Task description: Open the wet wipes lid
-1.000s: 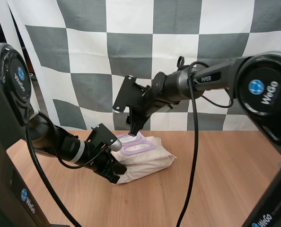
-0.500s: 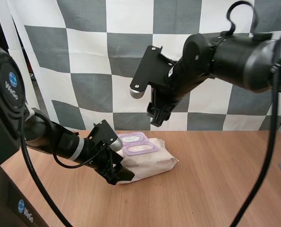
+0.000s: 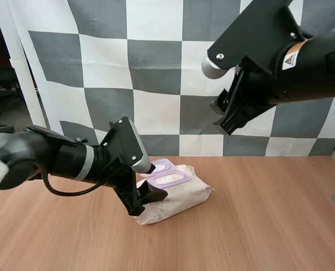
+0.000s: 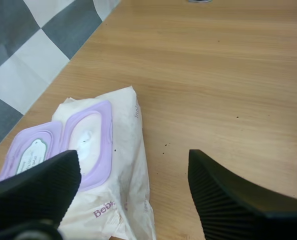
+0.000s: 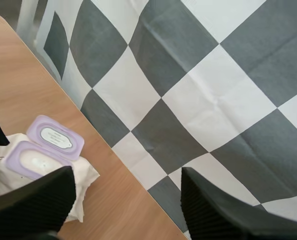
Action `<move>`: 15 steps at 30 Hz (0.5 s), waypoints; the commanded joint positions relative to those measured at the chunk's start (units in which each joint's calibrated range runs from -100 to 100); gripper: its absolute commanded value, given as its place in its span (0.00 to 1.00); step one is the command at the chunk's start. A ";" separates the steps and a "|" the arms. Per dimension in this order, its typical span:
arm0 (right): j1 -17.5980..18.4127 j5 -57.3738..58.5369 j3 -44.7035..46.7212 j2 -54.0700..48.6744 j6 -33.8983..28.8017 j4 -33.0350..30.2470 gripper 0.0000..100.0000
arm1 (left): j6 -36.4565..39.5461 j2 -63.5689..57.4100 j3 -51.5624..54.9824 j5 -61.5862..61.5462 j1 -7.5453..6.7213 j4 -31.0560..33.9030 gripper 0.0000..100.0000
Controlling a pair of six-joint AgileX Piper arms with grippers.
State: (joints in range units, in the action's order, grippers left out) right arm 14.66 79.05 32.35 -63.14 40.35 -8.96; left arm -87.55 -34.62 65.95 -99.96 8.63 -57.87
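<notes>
Wet wipes lid lies open, left hand spread, held above pack, right hand spread aloft.

Our left arm, at eight o'clock in the high view, is a matt black tube with a pale grey band ringing it near the wrist. Our right arm, at two o'clock, is black too and carries a small orange-and-white label. A flat black plate on it bears one pale screw. Our left gripper and our right gripper each have black, wedge-shaped fingers, finely ribbed across their inner faces.
</notes>
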 commanded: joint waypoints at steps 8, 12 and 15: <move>0.06 3.57 -0.04 -11.11 -0.16 7.01 1.00 | 12.05 -41.57 -1.42 -0.04 0.03 2.52 0.88; -0.44 3.57 -0.04 -14.72 -2.38 7.82 1.00 | 16.68 -48.69 -4.00 -0.04 -0.64 1.70 0.20; -1.86 3.57 -0.04 -17.19 -2.38 8.41 1.00 | 20.29 -52.90 -5.77 -0.04 -2.52 -0.60 0.00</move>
State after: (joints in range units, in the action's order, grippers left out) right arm 13.34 82.71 32.35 -79.32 38.01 -0.89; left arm -70.14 -63.70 60.70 -100.00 6.95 -57.68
